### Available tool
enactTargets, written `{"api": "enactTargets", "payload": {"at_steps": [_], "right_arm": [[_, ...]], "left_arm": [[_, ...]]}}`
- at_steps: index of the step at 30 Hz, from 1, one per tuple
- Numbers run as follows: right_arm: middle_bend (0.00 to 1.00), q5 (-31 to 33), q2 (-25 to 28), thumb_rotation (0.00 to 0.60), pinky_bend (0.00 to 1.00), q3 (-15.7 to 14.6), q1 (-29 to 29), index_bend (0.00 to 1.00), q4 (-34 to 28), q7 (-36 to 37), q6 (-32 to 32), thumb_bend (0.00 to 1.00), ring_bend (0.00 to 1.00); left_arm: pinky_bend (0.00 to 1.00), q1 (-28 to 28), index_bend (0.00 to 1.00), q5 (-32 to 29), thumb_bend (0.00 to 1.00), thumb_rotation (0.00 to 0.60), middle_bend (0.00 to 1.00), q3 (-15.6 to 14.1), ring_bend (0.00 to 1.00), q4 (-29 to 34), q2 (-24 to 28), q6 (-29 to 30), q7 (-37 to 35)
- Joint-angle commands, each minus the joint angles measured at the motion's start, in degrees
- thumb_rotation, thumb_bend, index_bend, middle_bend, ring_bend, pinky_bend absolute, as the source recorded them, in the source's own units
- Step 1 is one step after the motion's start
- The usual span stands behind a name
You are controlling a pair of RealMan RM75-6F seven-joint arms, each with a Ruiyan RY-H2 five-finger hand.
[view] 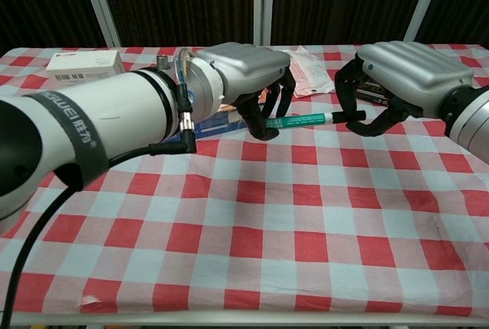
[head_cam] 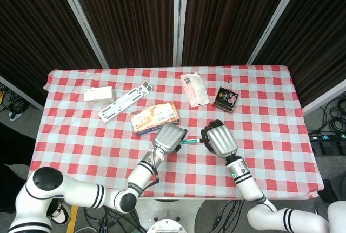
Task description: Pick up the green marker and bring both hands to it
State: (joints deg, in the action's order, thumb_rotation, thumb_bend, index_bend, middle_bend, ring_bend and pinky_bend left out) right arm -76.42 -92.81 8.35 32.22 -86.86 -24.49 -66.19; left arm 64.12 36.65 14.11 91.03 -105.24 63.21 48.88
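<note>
The green marker (view: 302, 121) hangs above the red-checked table (view: 306, 214), roughly level, its right end tilted slightly up. My left hand (view: 244, 69) grips its left part, fingers curled around the barrel. My right hand (view: 405, 77) is at the other end, where its curled fingers close on the dark cap. In the head view the marker (head_cam: 190, 142) bridges the small gap between the left hand (head_cam: 170, 137) and the right hand (head_cam: 220, 139), near the table's front middle.
Behind the hands lie an orange snack box (head_cam: 155, 117), a long white strip (head_cam: 124, 101), a white box (head_cam: 98, 94), a pink packet (head_cam: 194, 88) and a dark packet (head_cam: 226, 98). The table's front edge (head_cam: 178, 194) runs close below the arms.
</note>
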Motion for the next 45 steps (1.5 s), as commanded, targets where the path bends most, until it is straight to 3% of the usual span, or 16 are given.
{"api": "enactTargets", "payload": {"at_steps": [1,11,17,24,32,35,38,41,45], "right_arm": [[0.64,-0.07,-0.03,0.6,0.29,-0.01,-0.05,0.67,0.17,0.1,-0.18,0.23,0.36],[0.7,-0.73,0.24,0.6,0.29,-0.21,-0.59,0.76,1.67,1.87,-1.15,0.26,0.4],[0.7,-0.12,0.97,0.6,0.29,-1.1,-1.77,0.76,3.49,3.37,-1.12,0.26,0.4],[0.7,1.35,0.15,0.6,0.29,-2.45,-3.44,0.76,8.28,6.53,-0.01,0.26,0.4],[0.69,1.29,-1.82,0.6,0.28,-2.65,-4.03,0.76,13.32,10.17,0.8,0.25,0.4],[0.62,0.73,-1.68,0.6,0.22,-2.91,-3.94,0.68,13.67,11.52,1.49,0.13,0.36],[0.5,-0.2,-1.44,0.6,0.17,-3.06,-3.94,0.55,13.82,13.47,1.67,0.02,0.26],[0.39,-0.55,-1.02,0.6,0.13,-2.95,-3.99,0.43,13.49,14.75,1.8,0.0,0.16],[0.35,-1.07,-0.41,0.6,0.12,-2.56,-4.2,0.39,12.99,15.06,0.93,0.0,0.13]], "left_arm": [[0.85,-0.04,0.55,0.18,0.42,0.6,0.58,0.04,0.86,0.21,0.09,0.12,-0.15],[0.85,-0.91,0.55,1.03,0.42,0.6,0.58,-0.65,0.86,1.19,1.23,0.56,-0.9],[0.85,-2.79,0.55,1.84,0.42,0.6,0.58,-2.65,0.86,0.5,2.24,0.21,-2.71],[0.85,-5.44,0.54,6.06,0.41,0.6,0.58,-7.09,0.86,-5.04,1.26,-1.22,-5.52],[0.84,-7.85,0.52,8.1,0.33,0.6,0.57,-9.35,0.85,-9.49,0.59,-3.84,-7.78],[0.84,-8.48,0.48,8.7,0.25,0.6,0.55,-9.36,0.85,-9.64,1.08,-4.67,-8.81],[0.84,-9.16,0.43,9.83,0.2,0.6,0.53,-9.11,0.85,-9.56,1.78,-4.92,-9.91],[0.84,-9.69,0.39,10.35,0.17,0.6,0.51,-8.59,0.84,-8.97,2.42,-4.75,-10.46],[0.84,-10.4,0.38,11.16,0.15,0.6,0.5,-8.03,0.84,-7.44,3.59,-3.78,-10.56]]}}
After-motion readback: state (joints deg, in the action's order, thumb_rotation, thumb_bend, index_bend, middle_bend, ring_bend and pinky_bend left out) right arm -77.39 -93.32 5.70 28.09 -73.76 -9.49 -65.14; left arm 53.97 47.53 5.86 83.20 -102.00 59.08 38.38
